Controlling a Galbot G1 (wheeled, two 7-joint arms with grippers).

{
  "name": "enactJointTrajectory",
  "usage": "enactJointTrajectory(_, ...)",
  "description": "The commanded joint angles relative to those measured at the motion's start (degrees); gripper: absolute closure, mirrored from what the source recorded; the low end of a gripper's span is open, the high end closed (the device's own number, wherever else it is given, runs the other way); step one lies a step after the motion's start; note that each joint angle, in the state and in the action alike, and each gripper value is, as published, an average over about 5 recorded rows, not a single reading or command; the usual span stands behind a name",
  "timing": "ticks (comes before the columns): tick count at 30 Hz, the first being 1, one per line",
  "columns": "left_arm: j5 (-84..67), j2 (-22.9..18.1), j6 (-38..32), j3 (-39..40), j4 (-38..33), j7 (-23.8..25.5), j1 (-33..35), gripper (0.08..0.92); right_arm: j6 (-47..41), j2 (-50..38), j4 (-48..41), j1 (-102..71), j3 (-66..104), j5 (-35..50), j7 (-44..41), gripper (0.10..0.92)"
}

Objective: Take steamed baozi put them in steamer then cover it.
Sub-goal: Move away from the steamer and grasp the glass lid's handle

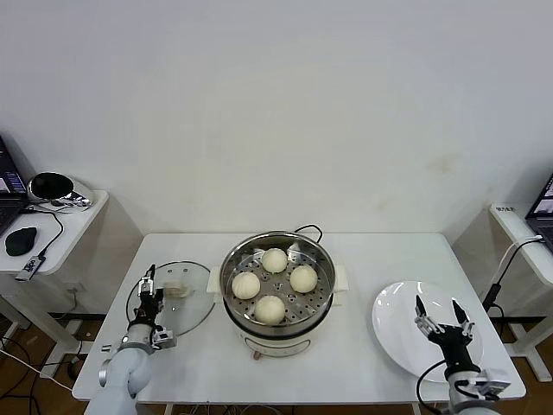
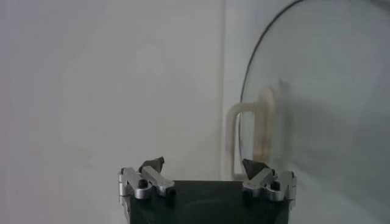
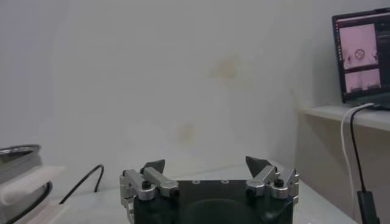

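Four creamy-white baozi (image 1: 275, 259) (image 1: 303, 278) (image 1: 246, 285) (image 1: 270, 309) lie on the perforated tray inside the steel steamer (image 1: 321, 298) at the table's middle. The glass cover (image 1: 192, 316) with its cream bar handle (image 1: 176, 290) lies flat on the table left of the steamer; it also shows in the left wrist view (image 2: 317, 115). My left gripper (image 1: 148, 290) is open and empty at the cover's left edge. My right gripper (image 1: 438, 314) is open and empty above the white plate (image 1: 393, 333).
The steamer's black cord (image 1: 309, 230) runs behind it. Side tables with electronics stand at far left (image 1: 52, 220) and far right (image 1: 527, 242). The steamer's rim and base show in the right wrist view (image 3: 21, 176).
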Motion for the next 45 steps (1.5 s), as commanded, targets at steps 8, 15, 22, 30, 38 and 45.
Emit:
enactJointTrajectory(8,-1.5,-0.9,1.4,0.8,2.9,-0.1,-3.0,0.177,0.4,0.7,-0.5,0.1,-0.3,-0.5,-0.1,0.203)
enactJointTrajectory(15,-2.3,-1.7,2.1,0.8,4.3,-1.2,-4.1,0.177,0.5,1.4,-0.9,0.3,-0.4,-0.8,-0.1,0.203)
enactJointTrajectory(22,-3.9,-1.9,2.9,0.8,5.9,-2.8,-4.1,0.177,0.6,1.4,-0.9,0.2,-0.2,-0.9,-0.2,0.203)
enactJointTrajectory(30,-4.5,-1.9,2.9,1.0,7.0,-4.1,-3.9,0.269,0.6,1.3,-0.7,-0.2,-0.1,-1.1,-0.2,0.203)
enactJointTrajectory(38,-4.9,-1.6,2.5,1.4,7.3,-4.4,-3.6,0.503,0.5,1.3,-0.6,-0.3,0.3,-1.2,-0.2,0.203)
enactJointTrajectory(45,-5.7,-1.3,2.5,1.7,6.9,-4.4,-3.6,0.702,0.3,1.5,-0.6,0.2,0.1,-1.5,-0.2,0.203)
